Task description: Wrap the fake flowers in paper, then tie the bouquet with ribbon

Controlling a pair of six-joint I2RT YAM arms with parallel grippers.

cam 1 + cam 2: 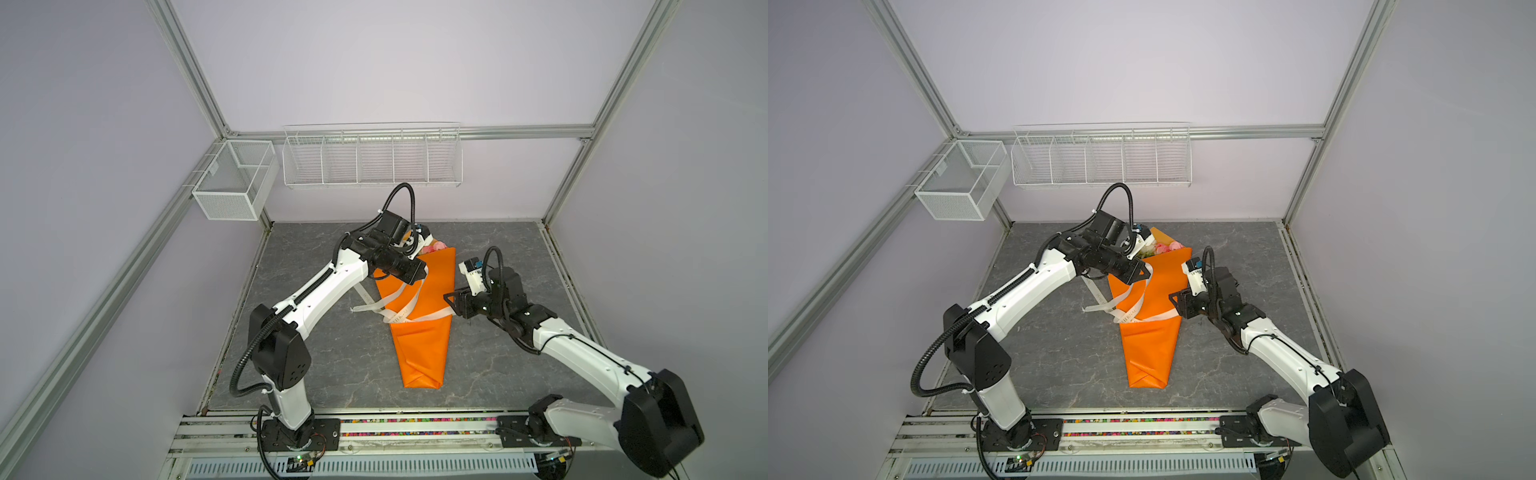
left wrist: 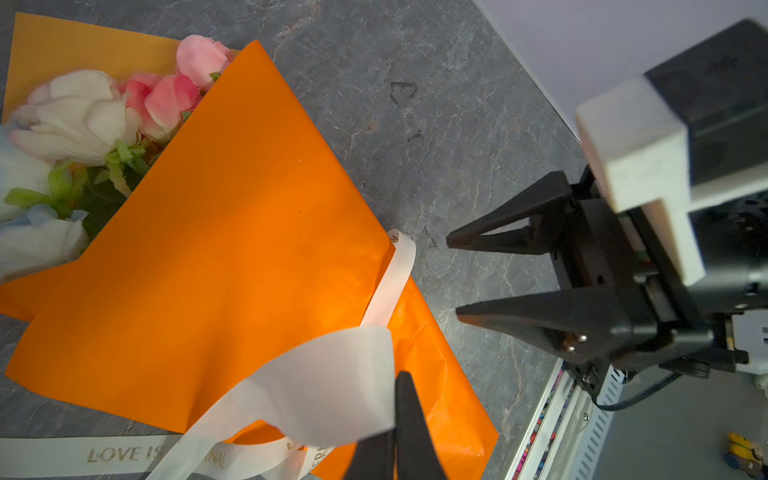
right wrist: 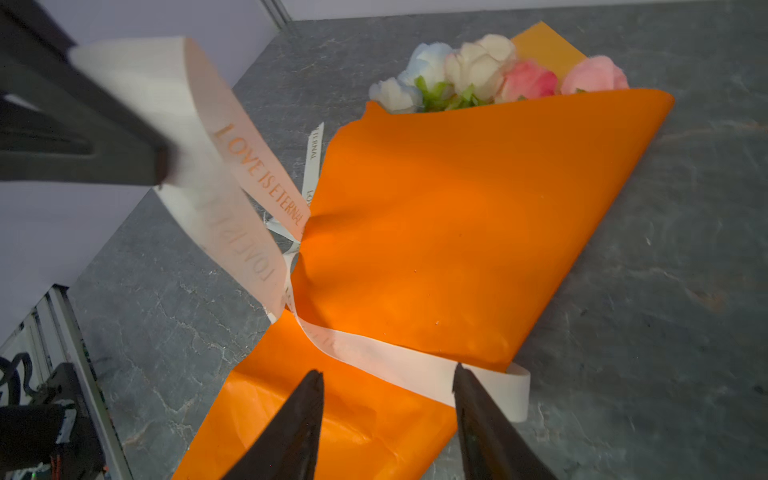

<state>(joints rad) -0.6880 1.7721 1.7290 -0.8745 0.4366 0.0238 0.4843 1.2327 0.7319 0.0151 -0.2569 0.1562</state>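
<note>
Behind left arm [image 1: 386,249], half-hidden bouquet [image 1: 435,248].

My left arm [image 1: 328,286] and right arm [image 1: 582,353] have white shells and black joint housings. A ribbed black cable [image 1: 242,358] climbs the left one. The right end effector [image 2: 453,279] has tapered black fingers [image 2: 540,316] and two small screws [image 2: 575,340].

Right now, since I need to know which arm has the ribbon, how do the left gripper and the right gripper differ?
The left gripper is shut on a loop of the cream ribbon; the right gripper stands open and holds nothing. The left gripper hangs over the orange wrap of the bouquet, holding the ribbon raised; the right gripper sits beside the wrap's edge, where the ribbon crosses it. Both are black, with pointed fingers.
</note>
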